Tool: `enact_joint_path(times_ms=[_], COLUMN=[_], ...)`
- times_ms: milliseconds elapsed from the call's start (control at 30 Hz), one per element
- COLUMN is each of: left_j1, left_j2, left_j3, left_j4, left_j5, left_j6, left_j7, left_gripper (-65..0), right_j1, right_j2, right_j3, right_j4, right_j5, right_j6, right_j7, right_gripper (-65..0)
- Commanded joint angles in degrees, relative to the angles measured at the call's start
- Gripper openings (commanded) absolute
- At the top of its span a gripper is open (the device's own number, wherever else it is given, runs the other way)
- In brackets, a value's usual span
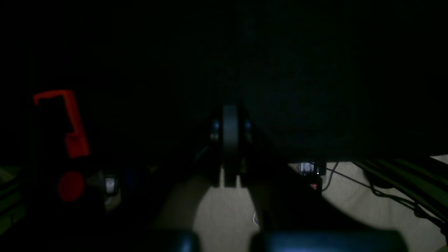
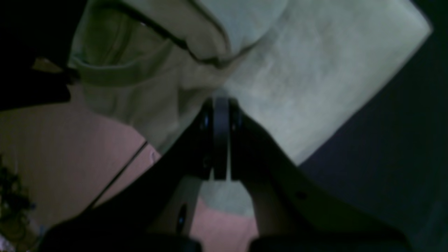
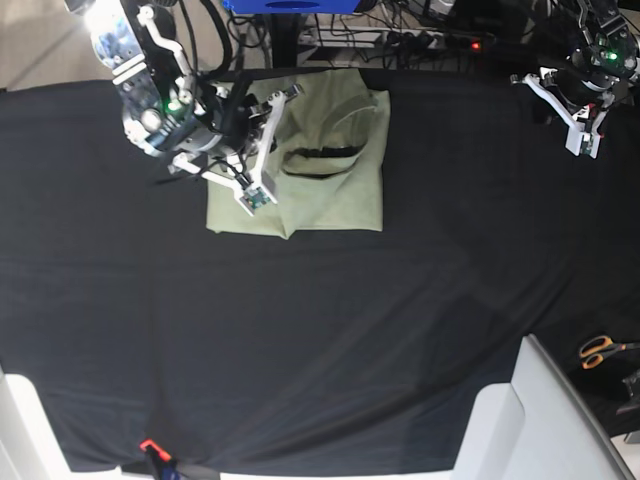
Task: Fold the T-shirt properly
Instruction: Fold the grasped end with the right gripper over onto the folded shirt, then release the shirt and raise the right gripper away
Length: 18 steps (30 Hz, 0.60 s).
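The pale green T-shirt (image 3: 325, 190) lies folded into a rough rectangle at the far middle-left of the black tablecloth (image 3: 320, 330). In the right wrist view the T-shirt (image 2: 315, 70) fills the upper frame, its ribbed collar (image 2: 115, 73) at the left. My right gripper (image 3: 252, 197) moves just above the shirt's left part. Its fingers (image 2: 221, 101) are shut. My left gripper (image 3: 585, 140) sits at the far right edge of the table, well away from the shirt. In the dark left wrist view it (image 1: 230, 112) is shut with nothing in it.
Orange-handled scissors (image 3: 600, 350) lie off the table's right side. A white panel (image 3: 540, 420) stands at the near right corner. A red clamp (image 1: 70, 122) and cables (image 1: 385, 189) hang below the far edge. An orange clip (image 3: 148, 446) grips the near edge.
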State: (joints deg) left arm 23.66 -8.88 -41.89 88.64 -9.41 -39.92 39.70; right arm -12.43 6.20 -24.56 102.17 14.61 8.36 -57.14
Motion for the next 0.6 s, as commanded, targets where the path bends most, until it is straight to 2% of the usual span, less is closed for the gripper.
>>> enact_joint_path(times_ms=[0, 167, 300, 567], left_j1=[0.0, 0.3, 0.5, 0.5], left_j2=[-0.9, -0.9, -0.9, -0.9], left_j3=[-0.2, -0.3, -0.2, -0.1], left_j4=[0.8, 0.8, 0.8, 0.8], left_j5=[-0.6, -0.6, -0.6, -0.6], left_j6=[-0.1, -0.1, -0.1, -0.1], left_j7=[-0.8, -0.8, -0.8, -0.8], left_gripper=[-65.0, -65.0, -65.0, -65.0], right_j1=[1.7, 5.5, 9.8, 19.4], right_j2=[-1.1, -2.2, -3.8, -10.5], right_j3=[0.2, 0.1, -3.0, -8.5], right_j4=[-0.8, -7.9, -11.8, -21.7], right_j5=[0.2, 0.2, 0.2, 0.1], right_j6=[0.1, 0.1, 0.1, 0.1], right_j7=[2.0, 3.8, 4.2, 4.6], right_gripper=[-64.8, -64.8, -64.8, -65.0])
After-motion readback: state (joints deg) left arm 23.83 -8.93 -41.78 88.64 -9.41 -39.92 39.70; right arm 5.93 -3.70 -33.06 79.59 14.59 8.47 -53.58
